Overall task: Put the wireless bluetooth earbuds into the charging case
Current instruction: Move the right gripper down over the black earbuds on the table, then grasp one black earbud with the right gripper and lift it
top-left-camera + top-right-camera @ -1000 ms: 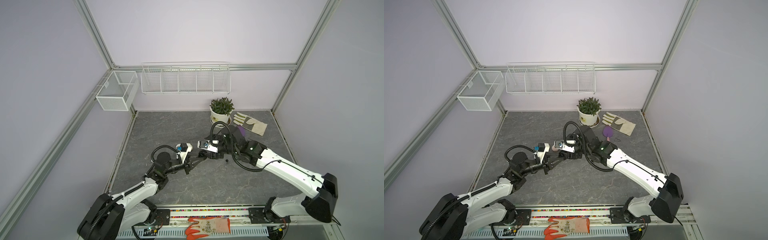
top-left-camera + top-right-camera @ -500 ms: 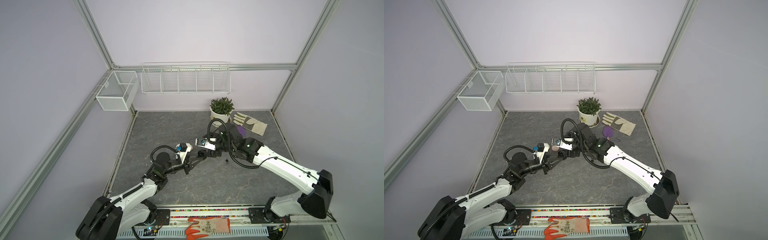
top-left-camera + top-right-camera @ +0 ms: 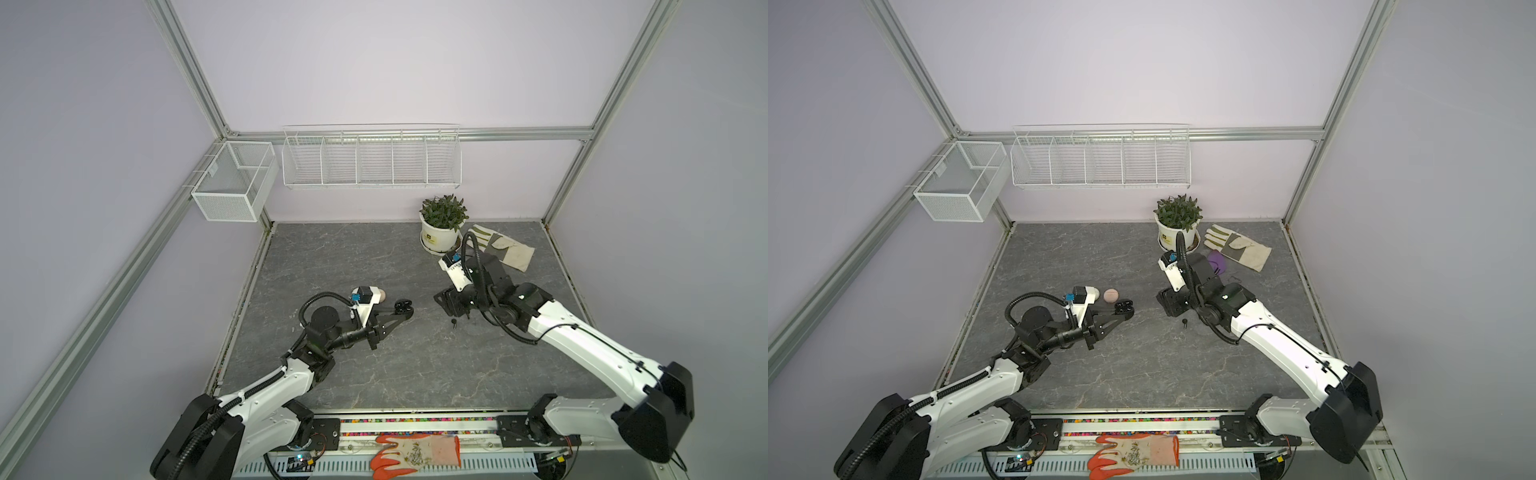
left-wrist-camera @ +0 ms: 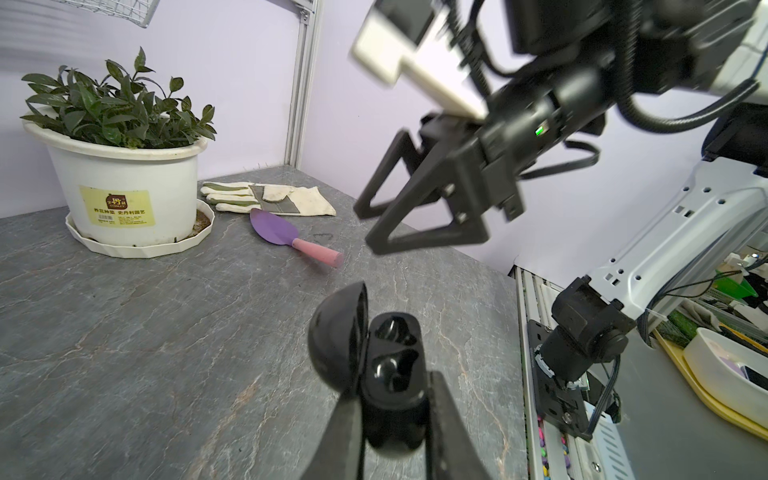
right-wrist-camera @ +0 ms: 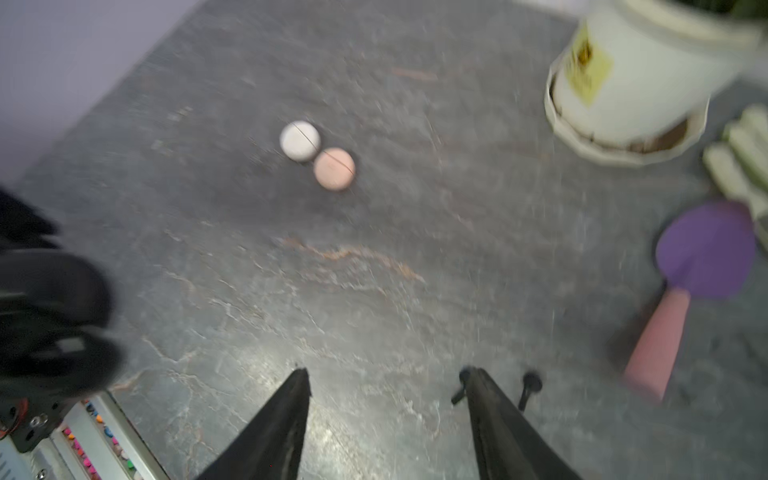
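My left gripper [image 4: 392,401] is shut on a black charging case [image 4: 390,365] and holds it above the table with the lid swung open; it shows in both top views [image 3: 404,306] [image 3: 1124,307]. I cannot tell what its two wells hold. My right gripper [image 5: 384,372] is open and empty, pointing down at the table to the right of the case [image 3: 451,309]. A black earbud [image 5: 528,386] lies on the table just outside one finger [image 3: 454,322] [image 3: 1184,322]. A second small black stemmed piece [image 5: 457,392] peeks out beside the same finger.
Two shut round cases, white [image 5: 300,140] and pink [image 5: 334,168], lie behind the left gripper. A potted plant [image 3: 440,237], a work glove [image 3: 505,249] and a purple trowel [image 4: 274,226] sit at the back right. An orange glove [image 3: 415,455] lies on the front rail.
My right gripper has pulled away from the open case to the right and down toward the table, its jaws a little narrower. The left gripper still holds the case in place.
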You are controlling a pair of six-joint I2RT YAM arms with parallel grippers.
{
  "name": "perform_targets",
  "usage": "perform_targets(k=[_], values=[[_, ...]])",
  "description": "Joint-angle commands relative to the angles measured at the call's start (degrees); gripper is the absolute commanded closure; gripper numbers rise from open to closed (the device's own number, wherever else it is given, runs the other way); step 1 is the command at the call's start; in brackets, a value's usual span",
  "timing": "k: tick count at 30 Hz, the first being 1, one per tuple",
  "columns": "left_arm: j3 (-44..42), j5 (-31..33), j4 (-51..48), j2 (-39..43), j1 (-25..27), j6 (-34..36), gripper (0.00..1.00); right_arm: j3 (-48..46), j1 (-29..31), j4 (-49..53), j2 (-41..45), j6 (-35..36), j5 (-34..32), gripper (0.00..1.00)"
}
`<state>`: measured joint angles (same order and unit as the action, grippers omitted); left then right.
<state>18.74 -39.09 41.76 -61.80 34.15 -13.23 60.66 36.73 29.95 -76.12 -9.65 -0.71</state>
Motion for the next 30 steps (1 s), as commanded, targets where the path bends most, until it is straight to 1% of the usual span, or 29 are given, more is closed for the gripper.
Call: perform_targets(k=[1, 3, 6, 10, 13, 19, 30], values=[[0.7, -1.6, 2.9, -2.0, 0.1, -0.4, 1.00, -2.4, -2.9, 2.0, -5.6, -10.4, -1.4, 0.41], [0.8, -2.2, 4.8, -3.4, 0.1, -0.8, 1.00, -1.7, -3.8, 2.5, -10.1, -11.1, 0.2, 0.43], [0.9, -2.4, 7.1, -4.9, 0.1, -1.6, 1.00, -0.3, -4.0, 2.6, -16.2, -11.4, -0.2, 0.46], [1.1, -3.3, 8.6, -6.0, 0.1, -2.6, 1.00, 0.8, -4.1, 2.9, -20.0, -11.6, -2.2, 0.49], [1.1, -3.6, 9.1, -6.5, 0.2, -3.0, 1.00, 1.2, -4.3, 3.8, -21.2, -12.4, -3.7, 0.51], [1.2, -3.6, 8.7, -6.5, 0.1, -2.5, 1.00, 1.6, -4.8, 4.2, -22.5, -13.1, -4.7, 0.55], [1.1, -3.3, 8.3, -6.6, 0.1, -2.5, 1.00, 2.7, -5.0, 4.3, -26.1, -13.5, -3.6, 0.59]])
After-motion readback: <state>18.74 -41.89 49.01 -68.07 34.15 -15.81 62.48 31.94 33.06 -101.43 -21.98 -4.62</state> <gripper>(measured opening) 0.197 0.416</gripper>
